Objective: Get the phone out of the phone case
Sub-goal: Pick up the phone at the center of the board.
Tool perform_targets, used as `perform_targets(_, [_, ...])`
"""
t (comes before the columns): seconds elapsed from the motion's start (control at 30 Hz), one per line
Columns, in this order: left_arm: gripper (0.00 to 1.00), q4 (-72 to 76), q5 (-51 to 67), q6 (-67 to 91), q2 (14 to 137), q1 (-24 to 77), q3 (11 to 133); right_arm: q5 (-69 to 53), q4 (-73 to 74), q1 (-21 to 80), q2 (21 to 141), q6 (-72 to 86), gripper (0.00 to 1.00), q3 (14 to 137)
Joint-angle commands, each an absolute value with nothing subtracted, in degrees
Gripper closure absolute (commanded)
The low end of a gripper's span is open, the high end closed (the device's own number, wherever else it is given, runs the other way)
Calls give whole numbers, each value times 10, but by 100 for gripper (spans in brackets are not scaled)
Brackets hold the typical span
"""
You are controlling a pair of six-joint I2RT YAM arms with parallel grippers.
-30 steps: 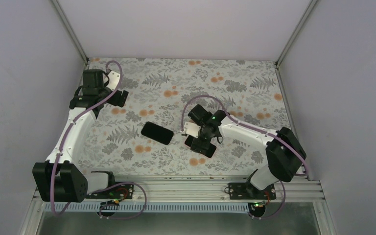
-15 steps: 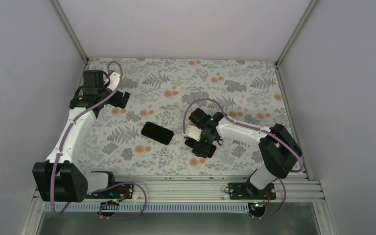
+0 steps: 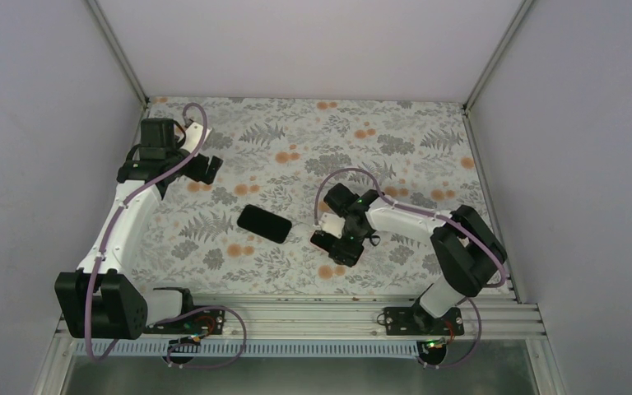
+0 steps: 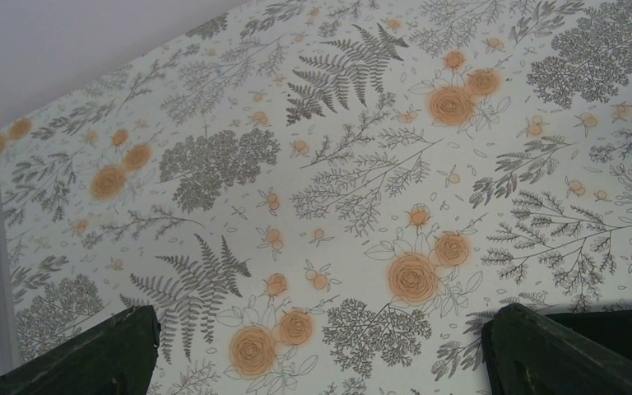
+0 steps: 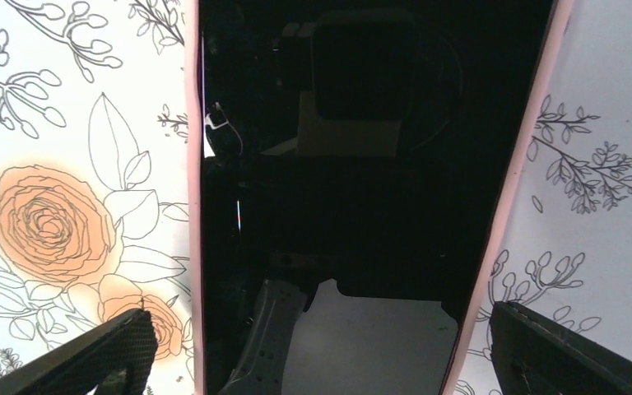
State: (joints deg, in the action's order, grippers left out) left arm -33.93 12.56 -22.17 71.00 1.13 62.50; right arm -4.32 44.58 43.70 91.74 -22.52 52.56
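A glossy black slab with a thin pink rim (image 5: 362,214) lies flat on the floral mat; its face mirrors my wrist. In the top view it shows as a dark slab (image 3: 342,254) right of centre. My right gripper (image 5: 321,333) hangs low over it, open, one finger (image 5: 119,346) outside each long pink edge, with no contact showing. In the top view the right gripper (image 3: 341,237) covers much of it. A second black slab (image 3: 264,223) lies to the left, apart. I cannot tell which is phone and which is case. My left gripper (image 3: 202,166) is open and empty.
The floral mat (image 3: 296,140) covers the table between grey walls. The left wrist view shows only mat between the left gripper's (image 4: 321,333) fingers (image 4: 107,350). The metal rail (image 3: 296,313) with both arm bases runs along the near edge.
My right gripper has turned and settled closer over the pink-rimmed slab, and its elbow has swung in. My left gripper has shifted slightly right. Both slabs lie where they were.
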Motion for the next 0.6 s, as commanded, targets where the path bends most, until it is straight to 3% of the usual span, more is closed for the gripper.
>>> perform_targets(0.0, [0, -348, 143, -238, 715, 11, 637, -52, 440, 433, 928, -240, 0, 518])
perform_targets(0.47, [0, -395, 204, -263, 742, 11, 668, -46, 423, 431, 973, -251, 1, 502])
perform_targets(0.57, [0, -394, 209, -267, 749, 11, 672, -45, 418, 431, 979, -247, 17, 500])
